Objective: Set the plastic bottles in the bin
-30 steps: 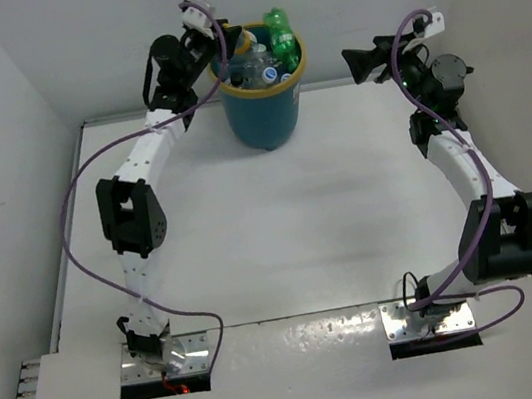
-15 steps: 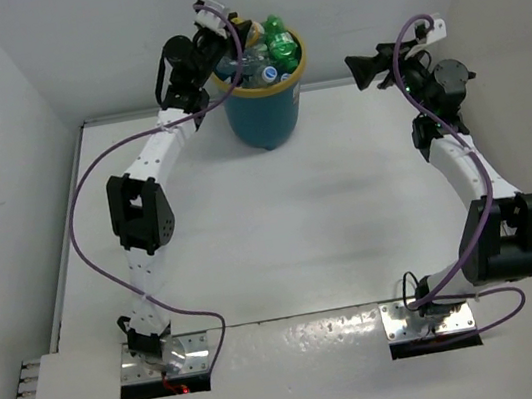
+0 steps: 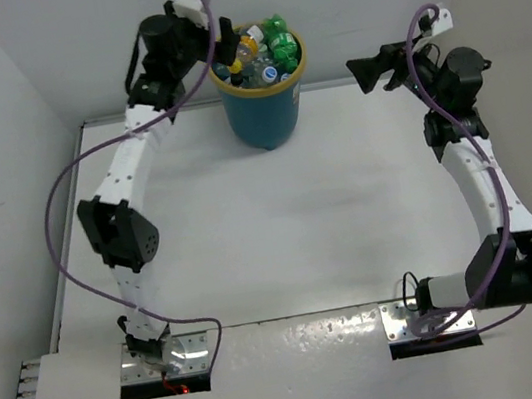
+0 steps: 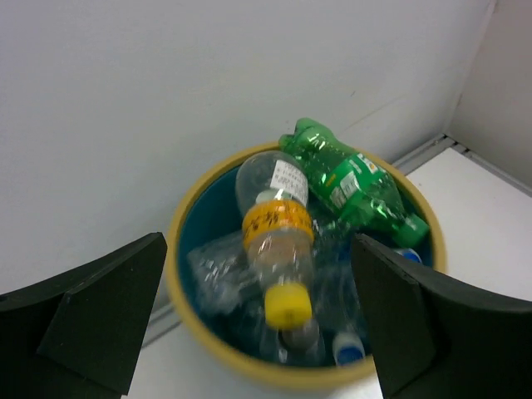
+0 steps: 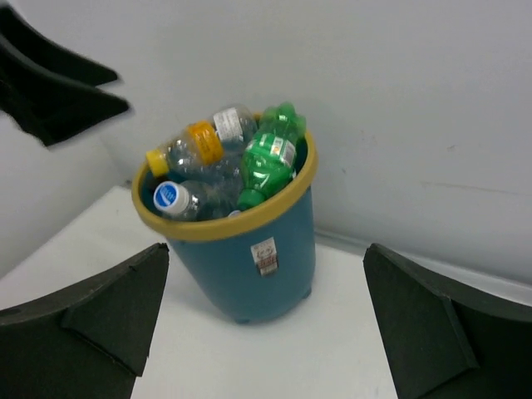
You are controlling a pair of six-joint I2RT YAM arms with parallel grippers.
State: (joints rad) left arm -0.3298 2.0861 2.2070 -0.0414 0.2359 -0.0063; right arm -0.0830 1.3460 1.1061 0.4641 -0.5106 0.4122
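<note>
The bin is a teal bucket with a yellow rim, standing at the table's far edge by the wall. Several plastic bottles fill it. A green bottle leans at its right, and a clear bottle with an orange band and yellow cap lies on top. My left gripper hovers open above the bin's left rim, and the yellow-capped bottle shows blurred below its spread fingers, free of them. My right gripper hangs open in the air to the right, facing the bin, nothing in it.
The white back wall rises right behind the bin. A blue-capped clear bottle sits at the bin's front inside. The left gripper's black fingers show in the right wrist view's top-left corner. White tabletop spreads between the arms.
My left gripper has opened wide over the bin and the yellow-capped bottle has left it and lies in the bin. The left arm rose a little. The right gripper lifted slightly.
</note>
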